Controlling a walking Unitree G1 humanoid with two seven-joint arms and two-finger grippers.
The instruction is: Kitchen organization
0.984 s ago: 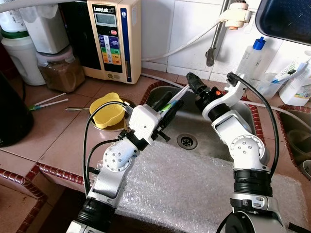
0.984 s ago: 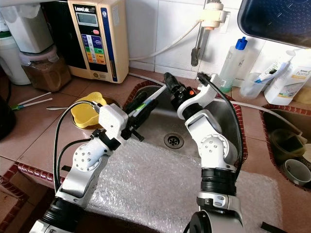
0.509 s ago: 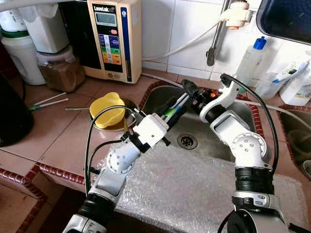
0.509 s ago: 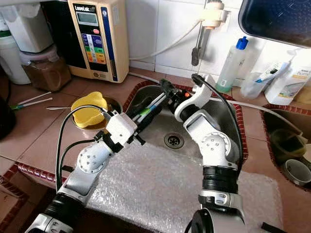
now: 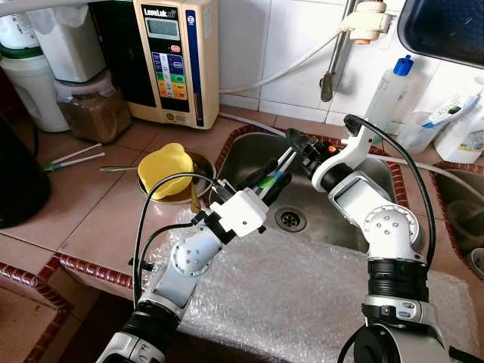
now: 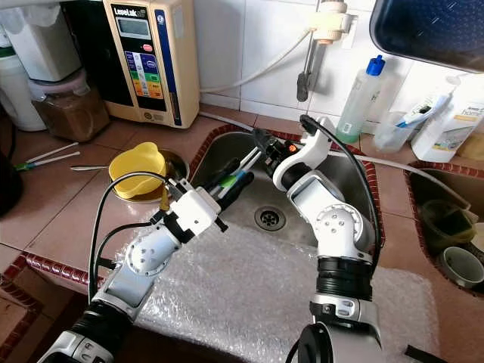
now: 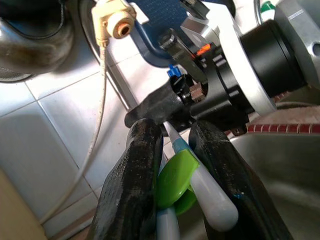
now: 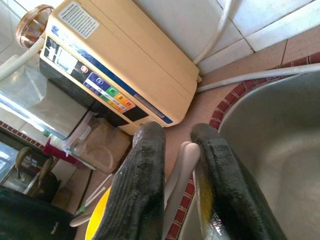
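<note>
Spoons (image 5: 274,171) pinched between left gripper (image 5: 266,180) and right gripper (image 5: 296,141) above sink (image 5: 355,198).

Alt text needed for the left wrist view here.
The left tool grips a bundle of slim white utensils with a green piece between its black fingers, meeting the right tool head-on, with white wall tiles behind.

I see a water ionizer (image 5: 176,60) against the worktop's back wall, a brown-filled jar (image 5: 92,112) beside it.
</note>
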